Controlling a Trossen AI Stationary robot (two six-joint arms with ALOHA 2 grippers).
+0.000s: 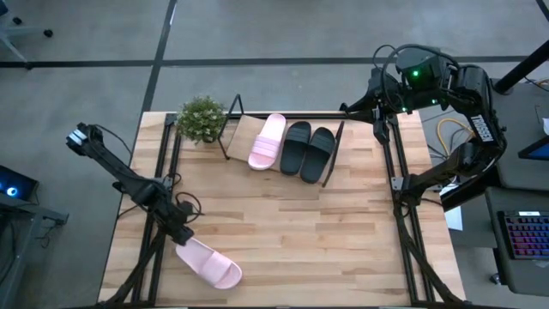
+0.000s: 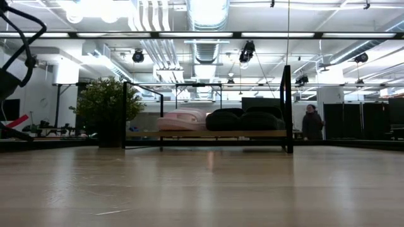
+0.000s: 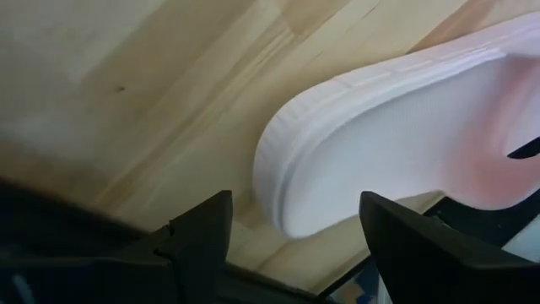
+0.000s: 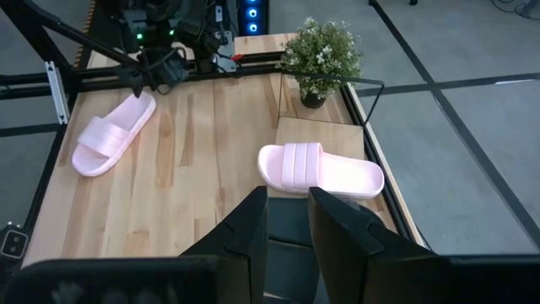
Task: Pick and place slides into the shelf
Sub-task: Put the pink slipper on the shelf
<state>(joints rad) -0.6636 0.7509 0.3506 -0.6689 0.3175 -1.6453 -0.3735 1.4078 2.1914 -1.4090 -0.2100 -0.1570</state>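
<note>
One pale pink slide (image 1: 210,264) lies flat on the table near its near-left corner; it also shows in the right wrist view (image 4: 114,135). My left gripper (image 1: 184,233) is open right at that slide's rounded end (image 3: 287,186), one finger on either side and no touch showing. The shelf (image 1: 238,130) stands at the far edge. On its board rest the other pink slide (image 1: 268,142) and two black slides (image 1: 307,149), side by side. My right gripper (image 4: 288,211) hovers past the shelf's right end, its fingers narrowly apart and holding nothing.
A small potted plant (image 1: 202,118) stands at the shelf's left end. Black frame rails run along the table's left (image 1: 159,215) and right (image 1: 403,215) sides. Bare tabletop lies between the shelf and the near edge. A person (image 2: 310,123) stands far off in the room.
</note>
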